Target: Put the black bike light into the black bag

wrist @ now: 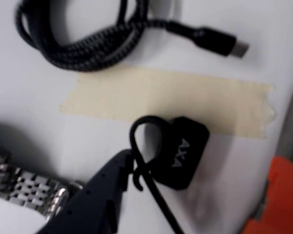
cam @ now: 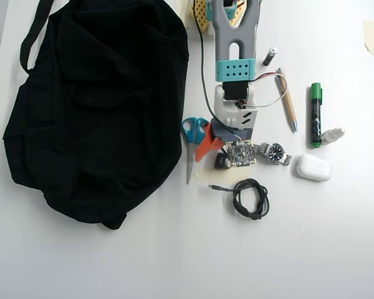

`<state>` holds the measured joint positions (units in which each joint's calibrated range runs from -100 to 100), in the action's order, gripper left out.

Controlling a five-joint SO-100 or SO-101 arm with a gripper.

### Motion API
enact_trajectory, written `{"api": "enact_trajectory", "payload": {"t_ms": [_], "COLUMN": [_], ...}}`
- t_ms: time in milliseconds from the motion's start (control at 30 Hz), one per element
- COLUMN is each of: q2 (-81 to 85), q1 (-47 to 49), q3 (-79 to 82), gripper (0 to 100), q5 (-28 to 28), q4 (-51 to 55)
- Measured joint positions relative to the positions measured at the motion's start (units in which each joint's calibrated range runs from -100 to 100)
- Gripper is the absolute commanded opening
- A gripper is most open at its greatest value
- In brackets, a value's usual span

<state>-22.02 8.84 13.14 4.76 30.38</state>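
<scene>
In the wrist view one dark finger point(wrist: 100, 195) of the gripper point(wrist: 136, 170) reaches up from the bottom edge, and its tip touches the thin rubber strap of the black bike light point(wrist: 183, 151). The strap loops up over the finger's tip and trails down past it toward the bottom edge. The second finger, orange, shows at the lower right edge, well apart from the dark one, so the gripper stands open. The light's small blocky body lies on the white table point(wrist: 34, 107), its upper edge overlapping a strip of beige tape point(wrist: 151, 95). A coiled braided cable point(wrist: 83, 39) lies beyond the tape, a metal watch band point(wrist: 27, 190) sits at the lower left, and the scissors' metal blade is at the right edge.

In the overhead view the arm point(cam: 235, 75) reaches down from the top, and the gripper point(cam: 227, 156) is over the cluster of small things. The bike light point(cam: 220, 162) peeks out just beside the scissors point(cam: 199, 144), with the cable point(cam: 250, 198) below it. The black bag point(cam: 93, 112) fills the left half of the table, near the light but not touching it.
</scene>
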Motion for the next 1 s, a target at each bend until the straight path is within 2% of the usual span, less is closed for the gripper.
{"api": "enact_trajectory", "payload": {"t_ms": [667,1000], "q2": [-3.3,-3.3], "q1": [-0.6,-0.6], "q3": [-1.0,-1.0], "gripper": [34,3], "q5": [0.1,0.1], "q4": [-2.9,-2.9]}}
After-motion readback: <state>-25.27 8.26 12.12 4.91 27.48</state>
